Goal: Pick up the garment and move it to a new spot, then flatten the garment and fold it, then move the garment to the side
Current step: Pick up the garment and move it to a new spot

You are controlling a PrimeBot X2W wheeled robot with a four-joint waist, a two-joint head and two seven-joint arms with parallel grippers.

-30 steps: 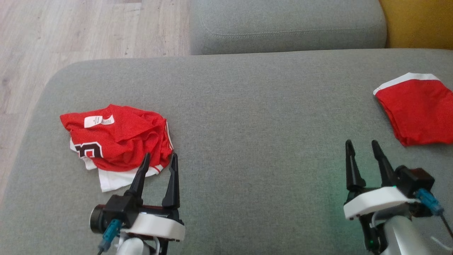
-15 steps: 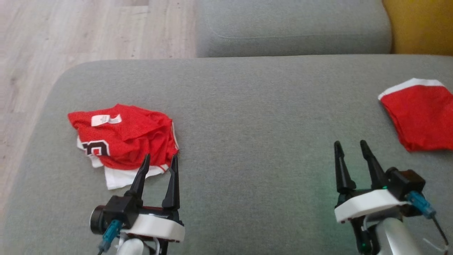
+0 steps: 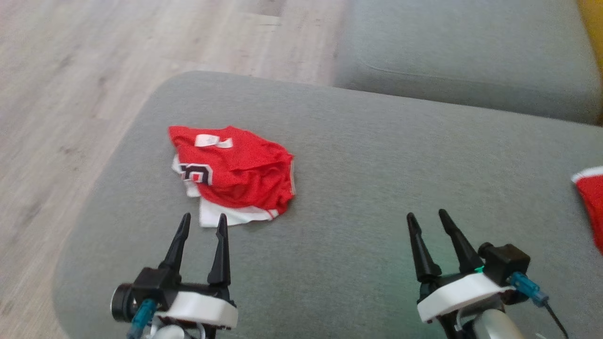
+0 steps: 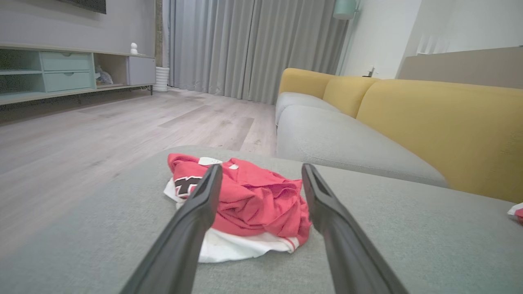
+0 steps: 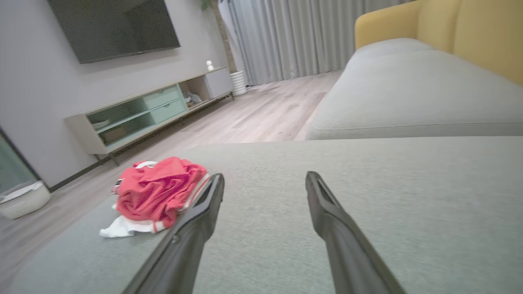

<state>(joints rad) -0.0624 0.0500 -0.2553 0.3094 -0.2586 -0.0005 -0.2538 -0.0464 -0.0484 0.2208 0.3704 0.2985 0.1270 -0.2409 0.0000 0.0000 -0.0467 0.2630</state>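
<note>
A crumpled red garment point(image 3: 238, 170) with white trim, a white label and a black-and-white number lies on the grey sofa seat point(image 3: 367, 188), left of its middle. It shows ahead in the left wrist view point(image 4: 253, 200) and at the left in the right wrist view point(image 5: 157, 192). My left gripper point(image 3: 201, 221) is open, its tips just short of the garment's white near edge, nothing between them. Over bare cushion to the right, my right gripper point(image 3: 426, 217) is open and empty.
Another red piece with a white edge point(image 3: 591, 197) lies at the seat's right edge. A second grey cushion point(image 3: 461, 61) and a yellow backrest point(image 4: 441, 122) lie beyond. Wooden floor point(image 3: 70, 94) drops off past the seat's rounded left edge. A TV cabinet point(image 5: 151, 114) stands across the room.
The head camera has swung left, so garment and sofa sit further right in the picture. Both grippers stay open; the left tips now sit just short of the garment instead of overlapping it.
</note>
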